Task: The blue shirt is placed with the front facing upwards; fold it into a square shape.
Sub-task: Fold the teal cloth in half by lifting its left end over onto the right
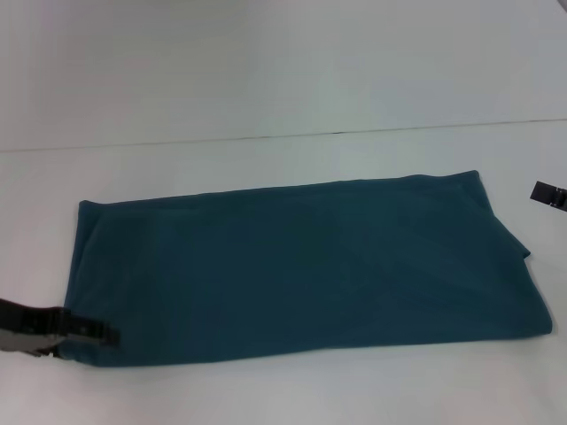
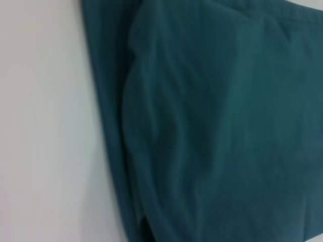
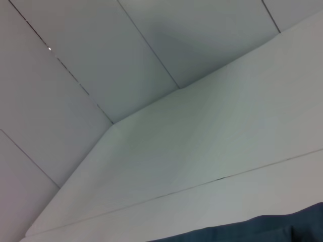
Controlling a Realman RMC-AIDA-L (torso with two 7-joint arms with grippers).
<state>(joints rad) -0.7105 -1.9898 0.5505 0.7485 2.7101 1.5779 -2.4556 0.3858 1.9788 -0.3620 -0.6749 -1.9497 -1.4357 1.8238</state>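
Blue shirt [image 1: 301, 266] spread flat on the white table [image 1: 266, 390] as a long folded band — plain teal side up, no print showing, running from the left side to the right side with a small fold sticking out at its right end. Left gripper [image 1: 93, 335] low at the shirt's near left corner, fingers wide open at the cloth edge there. Right gripper [image 1: 549, 195] only partly in view at the right edge, apart from the shirt — open or shut, cannot tell.
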